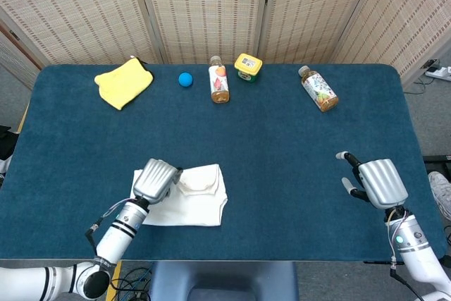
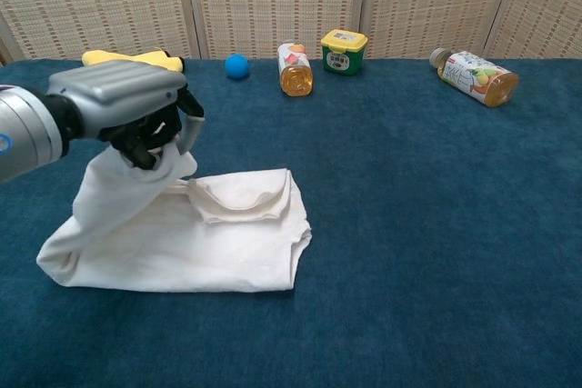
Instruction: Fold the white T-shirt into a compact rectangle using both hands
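A: Where is your shirt (image 1: 192, 202) lying?

B: On the blue table (image 1: 282, 146), near its front edge and left of its middle. Your left hand (image 1: 156, 179) grips the shirt's left end in curled fingers and holds it lifted above the rest of the cloth, so the fabric drapes down from your hand in the chest view. The shirt's right part lies flat on the table, with the collar showing on top.

A: And your right hand (image 1: 379, 181)?

B: It sits over the table's front right corner, well apart from the shirt. It holds nothing, with the fingers loosely apart.

A: What else stands on the table?

B: Along its far edge, from left to right: a yellow cloth (image 1: 123, 81), a blue ball (image 1: 185, 80), a bottle (image 1: 219, 82), a yellow-lidded jar (image 1: 248, 66), and another bottle (image 1: 318, 89) lying on its side.
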{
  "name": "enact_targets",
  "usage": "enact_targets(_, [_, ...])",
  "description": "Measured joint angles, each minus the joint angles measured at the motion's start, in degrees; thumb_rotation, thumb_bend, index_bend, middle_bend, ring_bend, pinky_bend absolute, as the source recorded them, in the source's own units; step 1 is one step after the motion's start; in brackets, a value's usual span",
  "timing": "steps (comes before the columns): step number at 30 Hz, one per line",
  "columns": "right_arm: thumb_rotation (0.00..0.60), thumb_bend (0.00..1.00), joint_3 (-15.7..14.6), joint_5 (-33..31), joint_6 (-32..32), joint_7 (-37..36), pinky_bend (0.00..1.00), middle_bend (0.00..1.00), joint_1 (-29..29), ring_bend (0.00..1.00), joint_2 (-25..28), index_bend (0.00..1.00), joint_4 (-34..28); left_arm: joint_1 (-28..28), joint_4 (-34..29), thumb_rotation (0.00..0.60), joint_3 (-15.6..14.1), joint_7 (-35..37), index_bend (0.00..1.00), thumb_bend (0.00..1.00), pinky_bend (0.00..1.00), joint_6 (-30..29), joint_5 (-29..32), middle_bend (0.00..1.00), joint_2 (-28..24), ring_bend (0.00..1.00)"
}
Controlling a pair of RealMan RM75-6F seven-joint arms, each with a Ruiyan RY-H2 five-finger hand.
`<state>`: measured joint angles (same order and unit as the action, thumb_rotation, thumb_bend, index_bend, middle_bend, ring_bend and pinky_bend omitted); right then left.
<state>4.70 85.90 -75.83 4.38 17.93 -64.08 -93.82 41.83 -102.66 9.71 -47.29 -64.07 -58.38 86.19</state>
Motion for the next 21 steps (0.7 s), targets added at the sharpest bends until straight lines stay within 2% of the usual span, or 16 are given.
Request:
enact_targets(10, [0.600, 0.34, 0.00, -0.09, -0.04, -0.25, 1.00, 0.92, -0.44, 0.95, 0.50, 0.30, -0.03, 3.82, 2.94, 0.600, -0.64, -9.71, 0.61, 0.55, 0.91, -3.77, 3.09, 0.84, 8.56, 0.74])
enact_targets(21, [0.600, 0.34, 0.08, -0.28, -0.02, -0.66, 1.00, 0.92, -0.79, 0.95, 0.82, 0.30, 0.24, 6.78, 6.70, 0.600, -0.55, -12.98, 0.60, 0.55, 0.91, -4.77, 5.12, 0.84, 14.18, 0.74])
